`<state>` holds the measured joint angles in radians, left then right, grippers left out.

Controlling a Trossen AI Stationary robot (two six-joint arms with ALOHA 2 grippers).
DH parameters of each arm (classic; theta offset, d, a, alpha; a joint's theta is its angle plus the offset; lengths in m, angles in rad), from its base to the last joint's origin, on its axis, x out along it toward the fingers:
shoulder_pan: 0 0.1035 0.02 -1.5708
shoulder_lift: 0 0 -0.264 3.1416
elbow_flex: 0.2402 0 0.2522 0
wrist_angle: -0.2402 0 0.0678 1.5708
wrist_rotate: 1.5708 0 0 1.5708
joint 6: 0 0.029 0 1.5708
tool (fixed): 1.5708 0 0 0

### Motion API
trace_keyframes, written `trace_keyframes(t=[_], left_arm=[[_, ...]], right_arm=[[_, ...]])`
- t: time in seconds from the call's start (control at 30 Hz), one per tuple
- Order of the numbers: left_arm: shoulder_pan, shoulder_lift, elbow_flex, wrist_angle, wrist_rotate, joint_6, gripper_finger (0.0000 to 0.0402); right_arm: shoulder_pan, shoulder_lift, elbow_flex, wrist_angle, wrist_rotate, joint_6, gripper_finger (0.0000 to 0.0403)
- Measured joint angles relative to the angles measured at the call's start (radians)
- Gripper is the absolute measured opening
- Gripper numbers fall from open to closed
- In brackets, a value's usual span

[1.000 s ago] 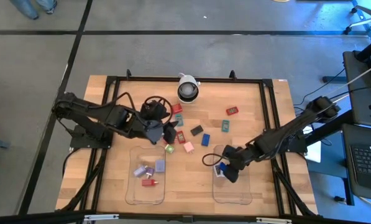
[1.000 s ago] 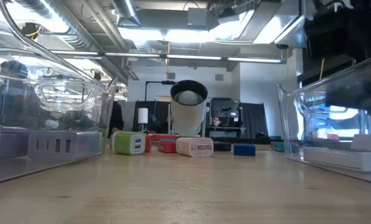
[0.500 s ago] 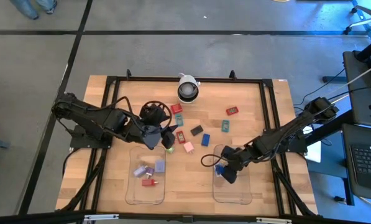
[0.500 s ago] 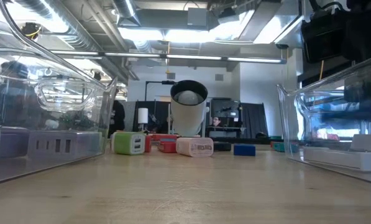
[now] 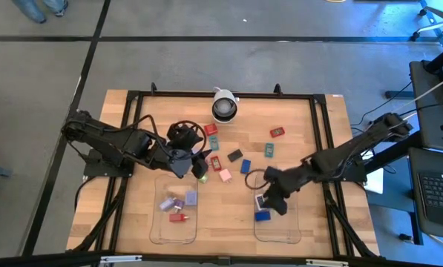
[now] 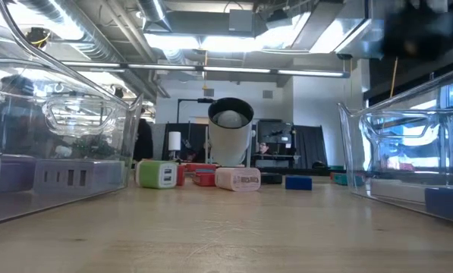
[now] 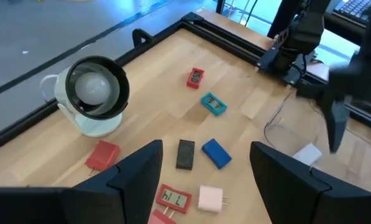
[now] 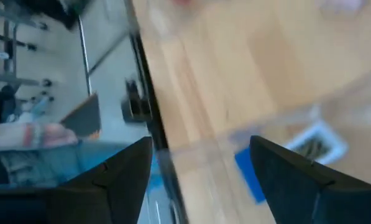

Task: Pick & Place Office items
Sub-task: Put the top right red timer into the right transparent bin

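High view: the right gripper hangs over the far end of the right tray, which lies by the table's near edge. Its jaws stand apart and hold nothing. A white block lies just beside it inside the tray, and a blue block lies a little nearer the near edge, apart from the fingers. The right wrist view shows the same blue block and white block beyond the right-hand finger, both resting on the tray floor.

The left gripper is near the table's middle, left of centre, jaws apart and empty, above a cluster of items. A green block and a pink block lie just beside it. Farther toward the right edge lie a black block, a blue clip, a teal block and a red block, all apart from one another.

The left tray, at the near edge, holds lilac pieces and a red piece. The camera dome stands at the far edge.
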<state>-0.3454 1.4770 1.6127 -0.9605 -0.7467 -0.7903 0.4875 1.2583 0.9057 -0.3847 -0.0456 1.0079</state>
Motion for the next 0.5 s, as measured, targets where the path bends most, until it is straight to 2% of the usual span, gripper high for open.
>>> trace_keyframes(t=[0.13, 0.27, 0.37, 0.5], left_arm=[[0.0, -0.01, 0.0, 0.0, -0.023, 0.036, 0.0239], [0.0, -0.04, 0.0, 0.0, -0.057, 0.071, 0.0239], [0.0, -0.06, 0.0, 0.0, -0.09, 0.097, 0.0239], [0.0, -0.094, 0.0, 0.0, -0.114, 0.143, 0.0239]], right_arm=[[-0.051, -0.054, 0.129, -0.18, 0.171, -0.124, 0.0264], [-0.138, -0.066, 0.237, -0.411, 0.359, -0.125, 0.0259], [-0.231, -0.066, 0.273, -0.545, 0.393, -0.1, 0.0258], [-0.361, -0.066, 0.256, -0.623, 0.377, -0.182, 0.0258]])
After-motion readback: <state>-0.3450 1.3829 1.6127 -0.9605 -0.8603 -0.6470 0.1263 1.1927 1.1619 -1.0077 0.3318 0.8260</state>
